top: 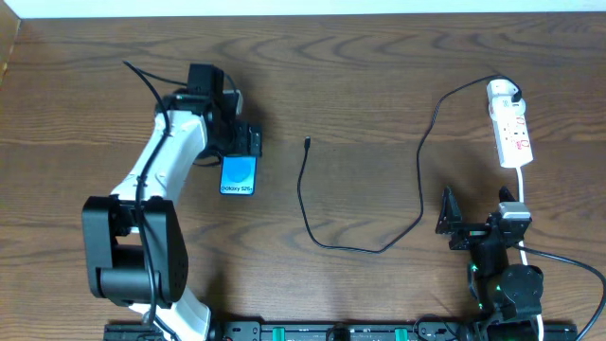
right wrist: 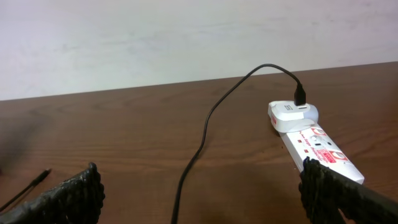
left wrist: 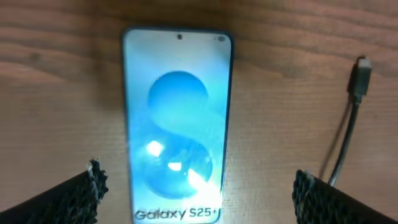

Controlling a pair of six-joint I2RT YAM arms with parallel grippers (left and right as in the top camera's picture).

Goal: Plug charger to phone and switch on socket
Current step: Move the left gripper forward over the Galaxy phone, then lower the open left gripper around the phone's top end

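Hovering over the phone point(left wrist: 178, 124), the left gripper point(left wrist: 199, 190) has its jaws spread wide, one finger on each side of the handset's near end. As far as I can see, neither one touches it. The screen is lit blue and reads "Galaxy S25+" along its near edge. The phone lies flat on the table point(top: 379, 57), left of the middle.

The charger point(top: 312, 213) has its black connector tip point(left wrist: 360, 74) lying loose on the wood off to the phone's right, apart from it. The cable loops over to the far right, where the white plug head point(right wrist: 292, 115) sits in the far end of the socket point(top: 512, 133). The red print on the socket is too small to read.

Down at the near right, the right gripper point(right wrist: 199, 186) has its jaws wide apart with nothing in them.
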